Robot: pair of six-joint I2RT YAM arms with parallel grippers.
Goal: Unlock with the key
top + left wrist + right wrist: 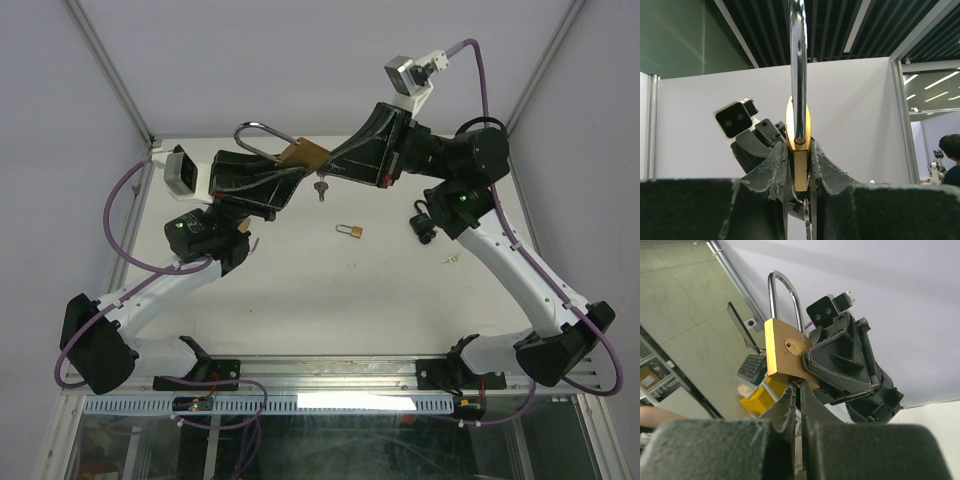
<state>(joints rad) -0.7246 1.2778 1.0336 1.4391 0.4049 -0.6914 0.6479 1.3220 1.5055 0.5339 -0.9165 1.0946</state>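
Seen from above, two robot arms meet in the upper centre of the frame, above a white table (300, 310). The left gripper (293, 168) is clamped on the body of a large brass padlock (306, 154), holding it in the air with its steel loop pointing to the upper left. The right gripper (796, 390) has its jaws pressed fully together at the padlock's underside. Whether they pinch anything is hidden. A key (320, 189) dangles just beneath the padlock. A small brass padlock (352, 231) lies on the table in mid frame, well apart from the arms.
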